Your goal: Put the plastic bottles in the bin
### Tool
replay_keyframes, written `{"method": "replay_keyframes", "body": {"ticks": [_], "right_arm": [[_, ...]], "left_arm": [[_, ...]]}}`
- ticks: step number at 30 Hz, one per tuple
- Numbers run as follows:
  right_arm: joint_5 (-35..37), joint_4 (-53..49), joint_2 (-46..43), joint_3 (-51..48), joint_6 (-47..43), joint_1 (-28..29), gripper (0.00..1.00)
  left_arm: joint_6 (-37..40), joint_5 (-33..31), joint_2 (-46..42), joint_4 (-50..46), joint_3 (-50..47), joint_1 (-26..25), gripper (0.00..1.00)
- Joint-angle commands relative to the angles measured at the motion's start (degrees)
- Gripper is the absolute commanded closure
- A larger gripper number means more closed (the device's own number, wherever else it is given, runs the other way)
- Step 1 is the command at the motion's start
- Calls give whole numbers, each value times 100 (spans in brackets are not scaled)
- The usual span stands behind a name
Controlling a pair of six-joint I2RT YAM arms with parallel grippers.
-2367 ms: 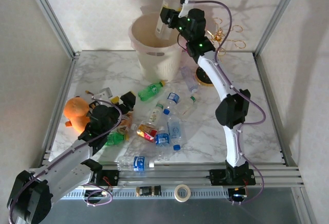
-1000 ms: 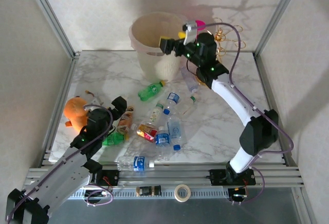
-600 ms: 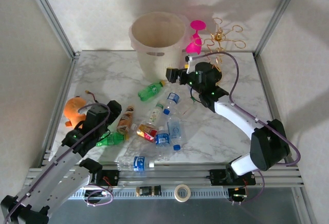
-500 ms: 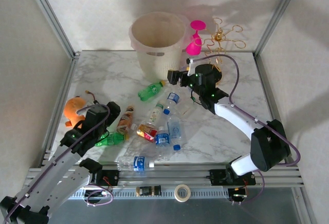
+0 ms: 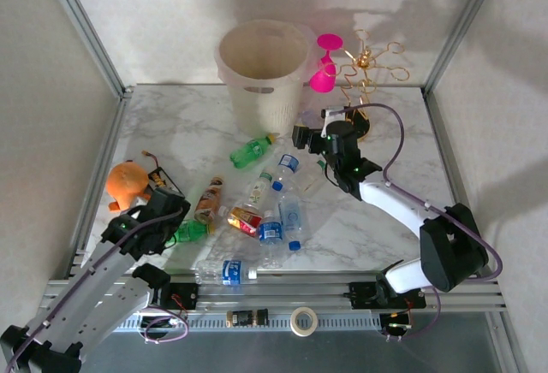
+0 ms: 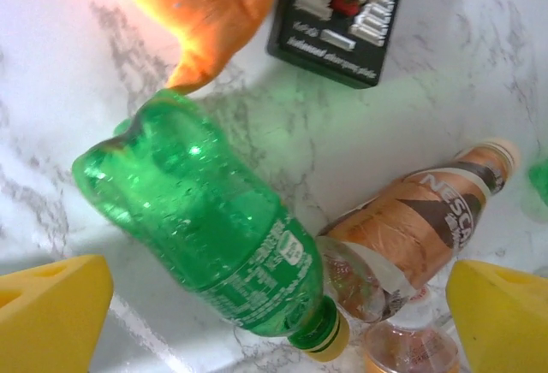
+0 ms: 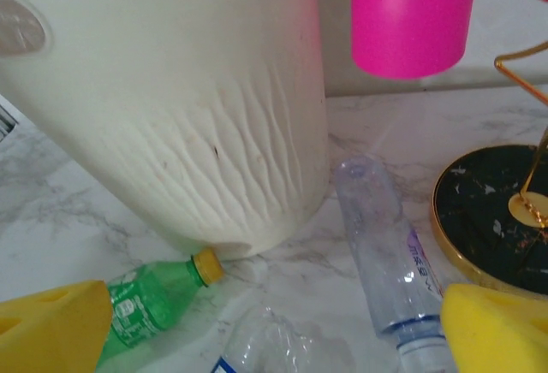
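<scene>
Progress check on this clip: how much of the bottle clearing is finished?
Done: nothing confirmable; the top view does not show what lies inside the bin. In hand: nothing gripped. The left pincer is open over a green bottle, and the right pincer is open near a clear bottle by the bin's base. Left: about ten bottles scattered on the table.

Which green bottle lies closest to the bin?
The far green bottle, its yellow cap almost at the foot of the bin; the near green bottle lies by the left gripper.
</scene>
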Motion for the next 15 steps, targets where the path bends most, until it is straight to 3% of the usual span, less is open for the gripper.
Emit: {"method": "replay_keyframes", "body": {"ticks": [1, 10, 15], "right_arm": [[-58, 396, -153, -195, -49, 3, 1], [-348, 314, -101, -347, -80, -4, 1], [-259, 216, -113, -413, -66, -4, 1]], "left_arm": [[-1395, -35, -275, -578, -406, 41, 0], [-2159, 98, -322, 1200, -1430, 50, 2], [-2155, 12, -9, 1835, -1794, 75, 7]]}}
